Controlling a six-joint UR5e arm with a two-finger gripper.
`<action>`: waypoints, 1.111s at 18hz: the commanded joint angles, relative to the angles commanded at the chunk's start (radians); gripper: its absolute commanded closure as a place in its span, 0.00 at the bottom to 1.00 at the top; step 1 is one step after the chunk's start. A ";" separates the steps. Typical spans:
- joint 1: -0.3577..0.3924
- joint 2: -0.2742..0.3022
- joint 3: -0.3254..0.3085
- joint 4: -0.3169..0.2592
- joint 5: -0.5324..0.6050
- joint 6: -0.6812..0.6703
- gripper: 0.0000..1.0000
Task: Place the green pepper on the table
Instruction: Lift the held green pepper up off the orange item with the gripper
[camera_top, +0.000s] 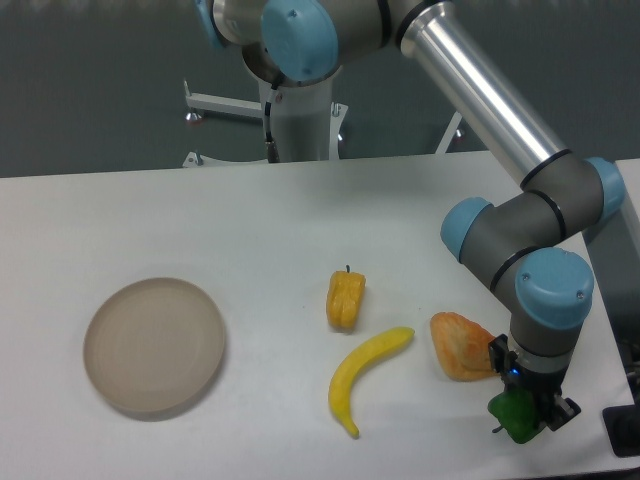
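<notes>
The green pepper (514, 419) is a small glossy bright-green lump at the front right of the white table (250, 220). My gripper (524, 412) hangs straight down over it, and its fingers are closed around the pepper. I cannot tell if the pepper touches the table surface. Most of the pepper is hidden by the gripper body.
An orange-brown piece of bread lies just left of the gripper. A yellow banana (363, 377) and a yellow-orange pepper (346, 299) lie mid-table. A round beige plate (154, 345) sits at the left. The table's right edge is close to the gripper.
</notes>
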 joint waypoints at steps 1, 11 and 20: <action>-0.002 0.000 0.000 0.000 0.000 0.000 0.66; -0.002 0.153 -0.170 -0.067 -0.012 -0.003 0.65; 0.081 0.382 -0.458 -0.095 -0.081 0.082 0.65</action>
